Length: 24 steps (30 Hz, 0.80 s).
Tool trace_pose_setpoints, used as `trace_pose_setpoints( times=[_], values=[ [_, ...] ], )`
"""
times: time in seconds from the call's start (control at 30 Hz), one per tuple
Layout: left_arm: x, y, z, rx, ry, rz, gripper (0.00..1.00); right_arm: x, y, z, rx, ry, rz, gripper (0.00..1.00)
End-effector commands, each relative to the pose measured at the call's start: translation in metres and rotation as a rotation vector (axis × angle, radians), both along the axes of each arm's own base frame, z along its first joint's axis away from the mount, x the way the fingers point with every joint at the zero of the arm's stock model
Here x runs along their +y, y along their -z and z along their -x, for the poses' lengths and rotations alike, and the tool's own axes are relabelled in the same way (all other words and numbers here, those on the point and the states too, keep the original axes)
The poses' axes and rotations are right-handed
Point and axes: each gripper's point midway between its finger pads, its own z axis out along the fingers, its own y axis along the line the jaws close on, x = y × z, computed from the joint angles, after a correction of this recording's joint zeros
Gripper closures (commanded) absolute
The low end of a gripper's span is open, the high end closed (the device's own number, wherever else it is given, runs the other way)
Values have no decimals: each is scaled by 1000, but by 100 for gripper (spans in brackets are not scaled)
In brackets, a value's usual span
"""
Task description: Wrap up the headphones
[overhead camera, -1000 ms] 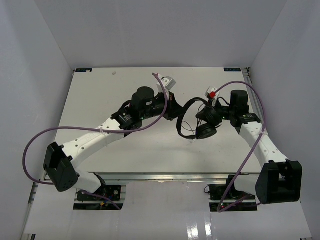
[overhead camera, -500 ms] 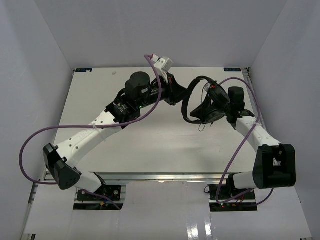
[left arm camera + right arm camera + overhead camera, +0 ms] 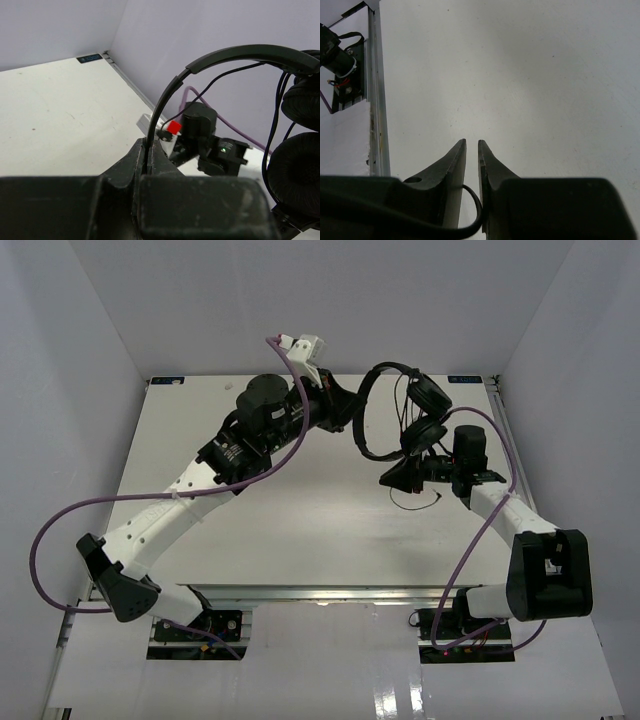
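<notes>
The black headphones (image 3: 362,422) hang in the air over the far middle of the table. My left gripper (image 3: 347,408) is shut on the thin headband (image 3: 225,54), which rises from between its fingertips (image 3: 148,142). The two round earcups (image 3: 428,412) dangle at the right; both show in the left wrist view (image 3: 295,170). The thin black cable (image 3: 414,502) trails down to the table. My right gripper (image 3: 392,479) is low over the table below the earcups. Its jaws (image 3: 472,143) are nearly closed, with the cable (image 3: 476,205) looped between them.
White table (image 3: 200,440) inside white walls. Purple robot cables (image 3: 100,505) loop beside both arms. The table's metal side rail (image 3: 374,85) and a motor mount show in the right wrist view. The right arm's wrist (image 3: 207,142) sits right behind the headband.
</notes>
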Motion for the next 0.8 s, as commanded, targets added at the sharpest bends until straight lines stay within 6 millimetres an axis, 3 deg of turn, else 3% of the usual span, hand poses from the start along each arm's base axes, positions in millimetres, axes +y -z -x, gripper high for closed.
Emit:
trace_pose_setpoints(
  times=[0.0, 0.3, 0.63, 0.77],
  values=[
    [44, -34, -7, -31, -155, 91, 100, 0, -16, 5, -62, -25, -23, 78],
    [88, -19, -35, 24, -294, 141, 100, 0, -14, 14, -61, -37, -25, 78],
    [110, -27, -50, 23, -368, 159, 100, 1, -10, 20, -47, -63, -36, 83],
    [110, -29, -53, 22, -365, 163, 100, 1, -11, 21, -47, -67, -40, 81]
  ],
)
